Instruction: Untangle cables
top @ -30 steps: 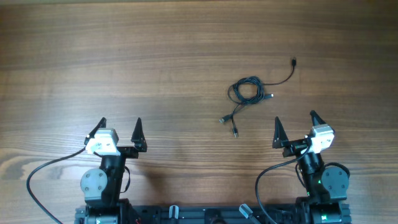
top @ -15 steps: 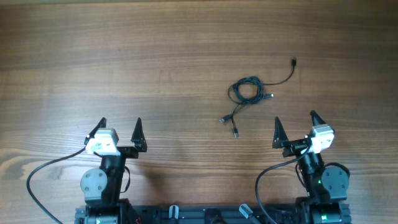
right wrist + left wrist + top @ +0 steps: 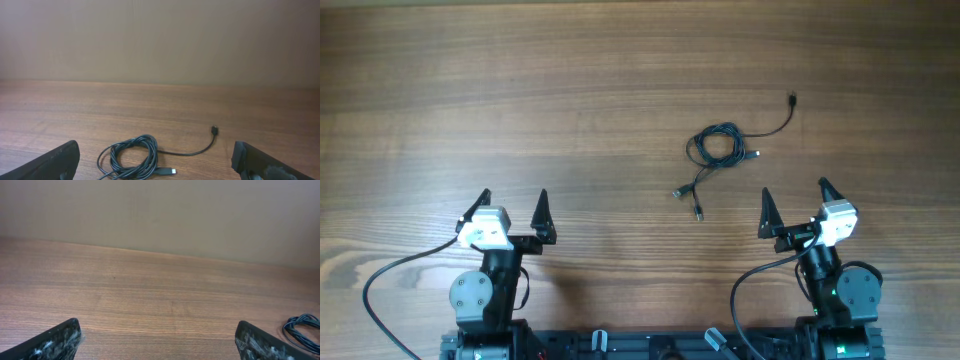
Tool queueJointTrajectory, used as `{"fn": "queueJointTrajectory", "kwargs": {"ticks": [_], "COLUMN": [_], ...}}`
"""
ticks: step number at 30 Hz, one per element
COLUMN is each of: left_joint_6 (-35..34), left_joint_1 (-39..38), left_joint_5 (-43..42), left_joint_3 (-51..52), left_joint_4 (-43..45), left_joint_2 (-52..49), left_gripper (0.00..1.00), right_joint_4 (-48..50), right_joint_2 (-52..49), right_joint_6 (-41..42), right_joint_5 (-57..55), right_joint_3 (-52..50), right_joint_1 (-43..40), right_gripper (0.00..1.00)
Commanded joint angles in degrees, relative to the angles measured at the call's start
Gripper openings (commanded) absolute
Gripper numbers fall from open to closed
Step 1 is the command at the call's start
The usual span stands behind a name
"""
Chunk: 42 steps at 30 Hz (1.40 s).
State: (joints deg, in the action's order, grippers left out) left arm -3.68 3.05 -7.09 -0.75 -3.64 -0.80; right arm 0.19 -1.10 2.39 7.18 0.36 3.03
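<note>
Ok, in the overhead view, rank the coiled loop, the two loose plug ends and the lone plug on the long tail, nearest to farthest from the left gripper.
Measured from the left gripper:
1. The two loose plug ends, on the near left side of the bundle.
2. The coiled loop, just beyond them and to the right.
3. The lone plug, far right, at the tail's end.

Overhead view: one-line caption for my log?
Left gripper and right gripper sit open; tangled black cables lie untouched on the table beyond the right one.

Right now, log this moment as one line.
cables: coiled bundle, untouched | left gripper: open, empty | right gripper: open, empty
</note>
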Motion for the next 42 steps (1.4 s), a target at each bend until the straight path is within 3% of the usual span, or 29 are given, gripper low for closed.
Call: {"fn": "queueJointTrajectory", "kwargs": {"ticks": [1,8,11,23,31,34,39,42], "left_joint_6": [0.48,0.24,0.22,-1.44,-1.46,-1.44,-1.46,-1.46], "left_joint_1": [-0.33,-0.33,-0.33,-0.33,-0.33,-0.33,-0.33,-0.33], "left_joint_5": [0.74,-0.26,-4.22,-8.2,-8.55,-8.55,-8.52,-8.48], "left_joint_3": [0.42,0.42,0.0,-10.51,-10.51,-10.51,-10.51,-11.13], "left_joint_4": [-0.11,0.15,4.9,6.21,15.8,20.94,28.3,27.98], "left_joint_2": [0.57,0.57,0.57,0.57,0.57,0.57,0.57,0.26], "left_gripper": [1.0,1.0,1.0,1.0,1.0,1.0,1.0,1.0], "right_joint_4": [0.15,0.15,0.13,0.15,0.17,0.24,0.81,0.63], "right_joint_2": [0.83,0.83,0.83,0.83,0.83,0.83,0.31,0.28], "right_joint_6": [0.72,0.74,0.72,0.7,1.97,14.53,59.8,76.56], "right_joint_5": [-1.05,-1.05,-1.05,-1.05,-0.81,1.14,5.7,3.98], "right_joint_3": [-0.07,-0.07,-0.07,-0.07,-0.07,-0.07,-0.07,-0.07], "right_joint_1": [0.02,0.02,0.02,0.02,0.02,0.02,0.02,0.02], "right_gripper": [1.0,1.0,1.0,1.0,1.0,1.0,1.0,1.0]}}
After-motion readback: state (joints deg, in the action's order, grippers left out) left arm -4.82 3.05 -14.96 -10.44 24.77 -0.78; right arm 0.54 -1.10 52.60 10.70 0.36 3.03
